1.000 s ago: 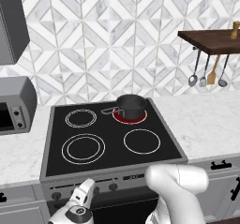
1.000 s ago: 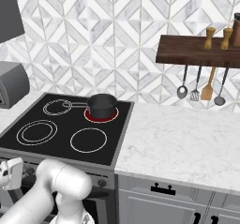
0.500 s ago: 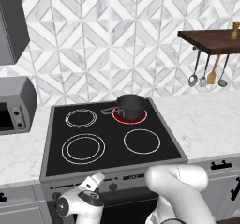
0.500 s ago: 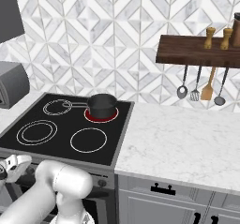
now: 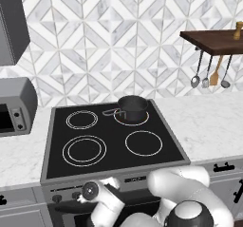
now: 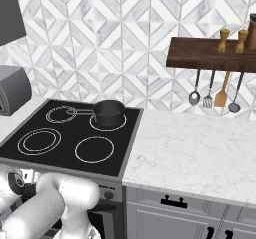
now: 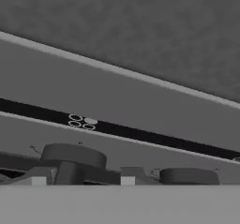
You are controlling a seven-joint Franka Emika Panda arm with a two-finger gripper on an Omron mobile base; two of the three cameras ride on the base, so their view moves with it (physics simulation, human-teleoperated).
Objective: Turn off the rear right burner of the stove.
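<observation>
Patterned grey-and-white tile backs a kitchen counter with the stove [image 5: 111,140] set into it. At its grey front panel the gripper [image 7: 84,178] sits low, its tips right against a round knob [image 7: 72,155]; how wide the claw stands I cannot tell. Farther back on the black glass, the rear right burner [image 5: 132,118] shows a pale ring under a small dark saucepan [image 5: 132,107]. Far right, utensils [image 6: 214,95] hang beneath a wooden shelf [image 6: 210,55].

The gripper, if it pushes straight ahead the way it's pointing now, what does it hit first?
Probably the round grey knob on the stove's grey steel front panel. The gripper sits just before that knob, though the exact gap is unclear.
</observation>
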